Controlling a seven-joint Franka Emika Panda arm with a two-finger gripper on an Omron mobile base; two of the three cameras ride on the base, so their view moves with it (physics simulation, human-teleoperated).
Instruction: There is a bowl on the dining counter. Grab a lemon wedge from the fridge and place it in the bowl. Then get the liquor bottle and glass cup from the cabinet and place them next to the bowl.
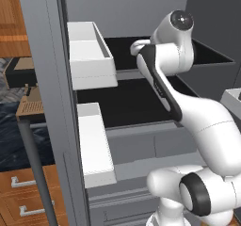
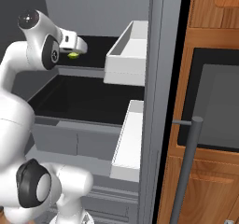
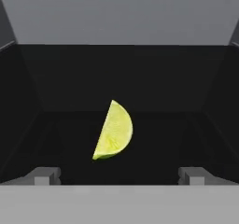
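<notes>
The fridge point(image 1: 44, 55) stands open in front of me, with dark shelves and white door bins point(image 2: 128, 55). A yellow-green lemon wedge point(image 3: 114, 132) lies on the upper dark shelf, standing on its edge; in the right base view the lemon wedge point(image 2: 73, 55) shows just under my hand. My gripper point(image 3: 120, 176) is open and reaches into that shelf. Its two fingertips point(image 3: 46, 175) stand wide apart, short of the wedge and to either side of it. Nothing is between them.
White door bins point(image 1: 89, 55) hang close to the left of my arm, one above another. A lower dark shelf point(image 2: 79, 99) and grey drawers sit below. A wooden cabinet front with a dark oven point(image 2: 210, 101) is on the right, behind the fridge door's bar handle.
</notes>
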